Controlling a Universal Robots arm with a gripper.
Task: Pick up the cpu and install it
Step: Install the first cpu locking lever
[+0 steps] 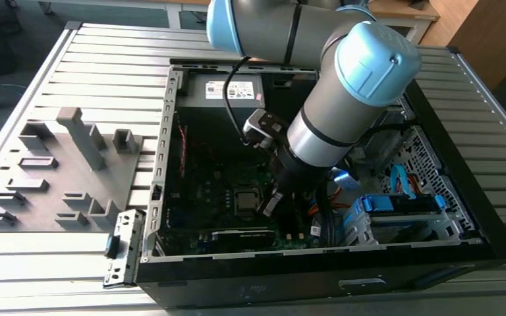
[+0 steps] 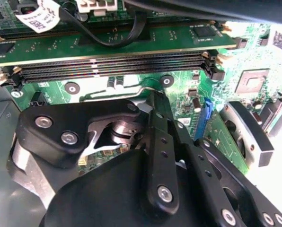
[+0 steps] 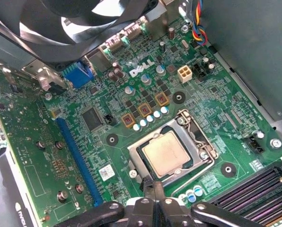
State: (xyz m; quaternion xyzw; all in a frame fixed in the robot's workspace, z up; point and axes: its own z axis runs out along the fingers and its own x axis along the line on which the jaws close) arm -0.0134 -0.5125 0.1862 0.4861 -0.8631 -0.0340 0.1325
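The 2 fingers (image 3: 149, 190) are together, tip against tip, and hold nothing; in the first wrist view they hang just above the near edge of the silver socket frame (image 3: 201, 143), low over the green motherboard (image 3: 216, 94); the cpu (image 3: 164, 153) lies flat in that frame, its pale square top facing up, the frame's metal rim around all 4 of its sides and a wire lever (image 3: 211, 161) lying along one side; the fingers do not touch the cpu, whose nearest edge is just beyond their tips; a row of black memory slots (image 3: 254, 189) runs close beside the socket, a long blue slot (image 3: 79, 161) lies on its other side, and a black fan (image 3: 84, 19) looms at the board's far end; in the second wrist view the same memory slots (image 2: 112, 64) cross the board beyond the black finger linkage; in the exterior view the grey and blue robot arm (image 1: 358, 99) reaches down into the open computer case (image 1: 323, 280), which lies on its side on a slatted metal table (image 1: 103, 59); the grey power-supply box (image 1: 231, 89) sits at the case's far end; a grey fixture tray (image 1: 60, 171) rests on the table toward the exterior view's left, well apart from the fingers.
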